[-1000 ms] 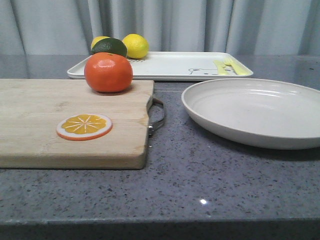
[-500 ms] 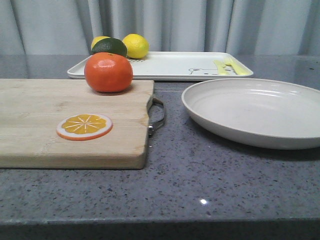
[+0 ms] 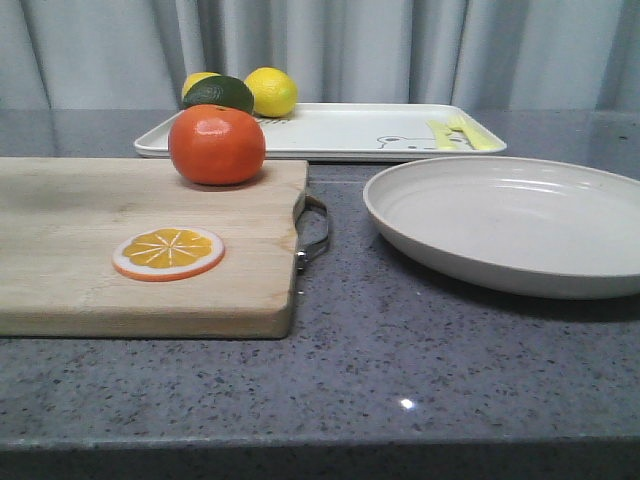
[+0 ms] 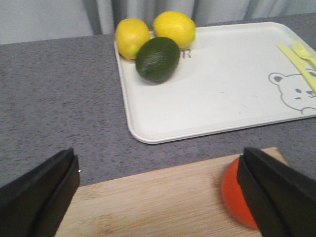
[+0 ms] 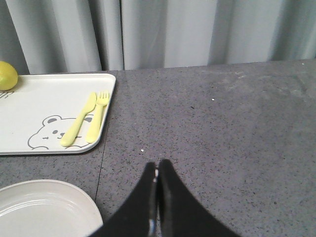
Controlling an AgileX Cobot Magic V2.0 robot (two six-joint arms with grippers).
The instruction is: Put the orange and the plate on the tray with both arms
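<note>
The orange [image 3: 217,146] sits on the far right part of a wooden cutting board [image 3: 120,270]. In the left wrist view the orange [image 4: 231,195] lies right by one finger [image 4: 276,192] of my left gripper [image 4: 159,165], which is wide open and empty over the board. The plate [image 3: 510,225] rests on the counter right of the board, in front of the tray [image 3: 340,130]. My right gripper [image 5: 158,165] is shut and empty above bare counter, beside the plate's rim [image 5: 44,207] and the tray's corner [image 5: 44,108]. Neither gripper shows in the front view.
Two lemons [image 4: 174,27] and a dark green avocado [image 4: 158,58] lie at the tray's left end [image 4: 212,98]. A flat orange slice [image 3: 168,252] lies on the board. The board's metal handle [image 3: 316,232] points toward the plate. Grey curtains hang behind.
</note>
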